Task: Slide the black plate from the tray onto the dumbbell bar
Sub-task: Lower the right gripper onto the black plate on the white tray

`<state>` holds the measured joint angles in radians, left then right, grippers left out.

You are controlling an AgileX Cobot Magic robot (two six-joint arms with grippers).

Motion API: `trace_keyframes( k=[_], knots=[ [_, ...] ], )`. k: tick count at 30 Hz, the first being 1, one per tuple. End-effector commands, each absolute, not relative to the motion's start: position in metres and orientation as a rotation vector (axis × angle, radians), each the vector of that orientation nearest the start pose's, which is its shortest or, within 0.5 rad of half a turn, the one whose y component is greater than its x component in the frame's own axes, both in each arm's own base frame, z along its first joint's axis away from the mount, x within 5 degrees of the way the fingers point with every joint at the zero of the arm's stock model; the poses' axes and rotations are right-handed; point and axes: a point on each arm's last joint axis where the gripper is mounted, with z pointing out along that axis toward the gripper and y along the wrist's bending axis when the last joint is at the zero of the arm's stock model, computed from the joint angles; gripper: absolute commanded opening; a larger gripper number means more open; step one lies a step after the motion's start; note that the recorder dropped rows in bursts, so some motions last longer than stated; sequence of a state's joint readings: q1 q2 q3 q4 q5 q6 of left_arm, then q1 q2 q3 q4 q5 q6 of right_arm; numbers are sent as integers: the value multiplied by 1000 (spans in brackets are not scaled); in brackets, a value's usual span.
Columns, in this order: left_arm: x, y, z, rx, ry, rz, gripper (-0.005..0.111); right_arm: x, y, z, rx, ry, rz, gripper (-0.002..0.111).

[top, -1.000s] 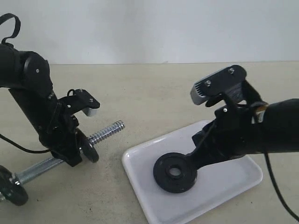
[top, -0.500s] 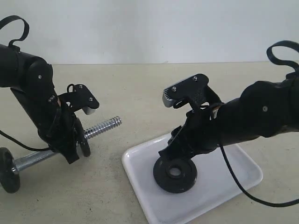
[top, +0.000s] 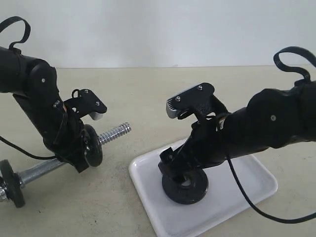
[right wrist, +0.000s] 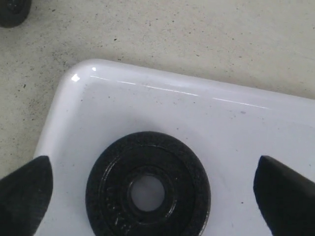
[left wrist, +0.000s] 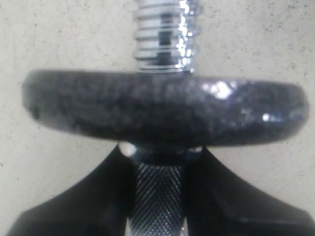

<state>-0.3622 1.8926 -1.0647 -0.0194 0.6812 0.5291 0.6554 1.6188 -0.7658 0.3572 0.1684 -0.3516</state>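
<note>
Beige tabletop (top: 148, 89), blank wall behind. Black plate (top: 195, 192) flat on tray (right wrist: 256, 128). Right gripper (right wrist: 155, 194) hovering over it, jaws spread wide either side, no contact visible. Plate looks dense, rigid, grainy; best pinched across opposite rim edges. Left gripper (left wrist: 157, 196) clamped on dumbbell bar (top: 114, 133), threaded end raised. Bar's far end near frame edge, hard to read.
</note>
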Motion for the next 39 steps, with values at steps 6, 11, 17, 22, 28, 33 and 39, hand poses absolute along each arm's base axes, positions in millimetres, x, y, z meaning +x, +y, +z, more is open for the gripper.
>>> trace_keyframes(
  k=[6,11,17,22,28,33,39],
  knots=[
    [312,-125,128,1272,2738,-42,4,236,194,155,-865,2439,332,104],
    [312,-125,128,1276,2738,-42,4,239,195,131,-874,2505,306,104],
    [313,-125,128,1275,2735,-41,4,239,195,128,-864,2513,303,104],
    [313,-125,128,1273,2731,-40,4,239,196,127,-866,2513,302,104],
    [313,-125,128,1273,2731,-40,4,238,199,110,-892,2552,284,104],
    [313,-125,128,1273,2731,-40,4,243,204,111,-895,2553,291,104],
    [313,-125,128,1273,2731,-40,4,245,210,118,-937,2618,321,98]
  ],
)
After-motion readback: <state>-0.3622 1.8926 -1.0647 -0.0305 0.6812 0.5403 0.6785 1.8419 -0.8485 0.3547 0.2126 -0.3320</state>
